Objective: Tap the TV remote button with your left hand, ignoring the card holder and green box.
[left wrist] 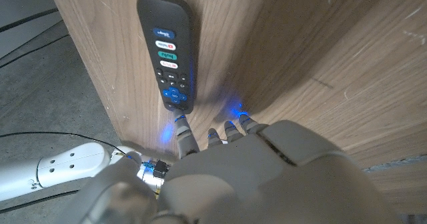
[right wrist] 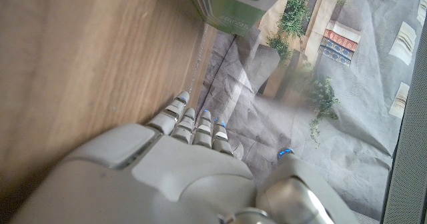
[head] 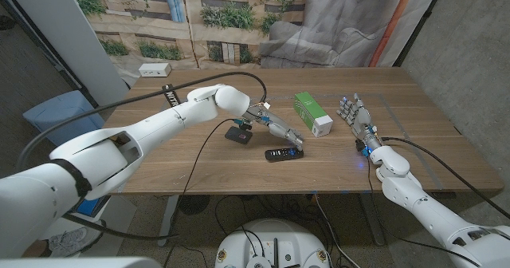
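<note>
The slim black TV remote (head: 284, 154) lay flat on the wooden surface (head: 199, 164), near its front edge and about mid-width, its long axis running roughly along that edge. In the left wrist view its round navigation pad faced the left hand (head: 275, 128) and its coloured shortcut buttons lay at the far end. That hand held nothing, fingers stretched out together, their tips just over the remote's near end; contact could not be told. A small black card holder (head: 237, 134) lay just beside the hand on the robot's left. A green and white box (head: 312, 113) stood behind the remote. The right hand (head: 358, 118) waited well apart, released, fingers extended, with bare wood around it.
</note>
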Robot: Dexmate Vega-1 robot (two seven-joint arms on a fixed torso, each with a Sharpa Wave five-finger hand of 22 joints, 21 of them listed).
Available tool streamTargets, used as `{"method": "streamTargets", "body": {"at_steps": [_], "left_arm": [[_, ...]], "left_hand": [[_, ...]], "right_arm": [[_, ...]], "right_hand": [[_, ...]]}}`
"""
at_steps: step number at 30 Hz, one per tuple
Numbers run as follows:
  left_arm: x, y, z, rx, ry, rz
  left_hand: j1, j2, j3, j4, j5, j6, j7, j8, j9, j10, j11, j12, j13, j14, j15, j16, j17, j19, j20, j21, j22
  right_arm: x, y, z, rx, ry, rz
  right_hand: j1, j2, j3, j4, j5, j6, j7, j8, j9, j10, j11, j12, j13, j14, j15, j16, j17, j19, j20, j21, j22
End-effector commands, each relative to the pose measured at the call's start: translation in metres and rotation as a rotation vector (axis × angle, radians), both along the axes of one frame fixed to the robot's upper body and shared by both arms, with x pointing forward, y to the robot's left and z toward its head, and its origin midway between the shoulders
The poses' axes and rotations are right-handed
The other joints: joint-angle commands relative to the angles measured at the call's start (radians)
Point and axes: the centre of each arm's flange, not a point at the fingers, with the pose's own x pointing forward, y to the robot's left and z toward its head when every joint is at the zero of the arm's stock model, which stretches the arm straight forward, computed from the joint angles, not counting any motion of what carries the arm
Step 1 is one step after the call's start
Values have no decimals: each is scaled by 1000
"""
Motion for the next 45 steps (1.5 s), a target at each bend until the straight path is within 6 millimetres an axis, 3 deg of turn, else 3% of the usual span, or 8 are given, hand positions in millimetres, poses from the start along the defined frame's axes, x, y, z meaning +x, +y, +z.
{"method": "streamTargets", "body": {"at_steps": [1, 45], "left_arm": [[-3, 0, -6, 13, 6, 13], [-3, 10, 1, -50, -62, 36]], "left_hand": [[1, 139, 8, 2, 3, 9, 4, 7, 1, -171, 9, 8, 3, -294, 8, 7, 0, -256, -64, 7, -1], [6, 141, 28, -1, 6, 12, 15, 5, 0, -147, 25, 10, 2, -277, 10, 8, -2, -239, -61, 11, -3]], "right_arm": [[-1, -1, -2, 4, -1, 3], [5, 8, -2, -2, 4, 23]], "right_hand": [[0, 9, 10, -1, 4, 3, -6, 1, 3, -8, 1, 3, 1, -3, -4, 4, -1, 1, 0, 7, 5], [-3, 9, 16, -2, 5, 3, -6, 1, 3, -7, 0, 4, 1, -4, -5, 6, -9, 0, 0, 6, 5]]}}
